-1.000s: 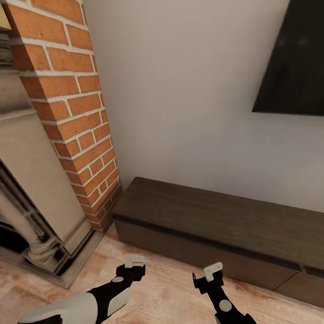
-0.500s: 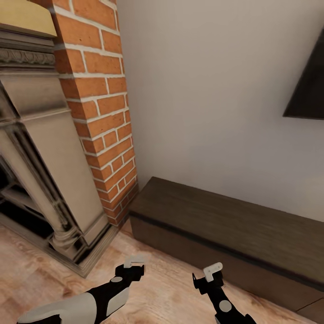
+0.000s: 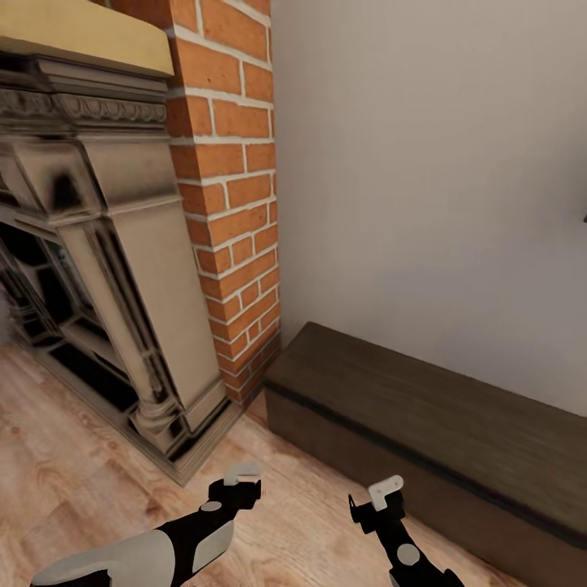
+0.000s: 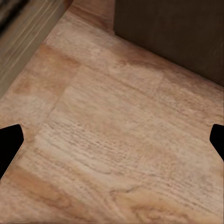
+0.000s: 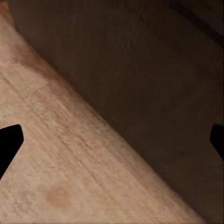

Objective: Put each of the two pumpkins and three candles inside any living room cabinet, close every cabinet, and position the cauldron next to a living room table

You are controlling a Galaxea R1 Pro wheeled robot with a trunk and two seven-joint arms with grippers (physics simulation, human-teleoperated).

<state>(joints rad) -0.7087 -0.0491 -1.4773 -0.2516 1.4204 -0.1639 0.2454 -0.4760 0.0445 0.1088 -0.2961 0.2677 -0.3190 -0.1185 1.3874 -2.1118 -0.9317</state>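
The long, low dark brown cabinet (image 3: 440,424) runs along the white wall at the right of the head view, its flat front closed in the stretch that shows. My left gripper (image 3: 243,481) hangs over the wooden floor in front of the cabinet's left end, open and empty. My right gripper (image 3: 377,499) is close to the cabinet's front, also open and empty. In the left wrist view the fingertips (image 4: 9,144) stand wide apart over bare floor. The right wrist view faces the cabinet front (image 5: 140,84). Pumpkins, candles, cauldron and table are out of view.
An ornate beige-and-black fireplace (image 3: 106,269) stands at the left, with a red brick column (image 3: 232,204) between it and the cabinet. Its base juts out onto the wooden floor (image 3: 81,481) near my left arm.
The whole head view has swung to the left: the fireplace and brick column slid toward the middle, and the dark panel on the wall left the picture. Both arms keep their pose.
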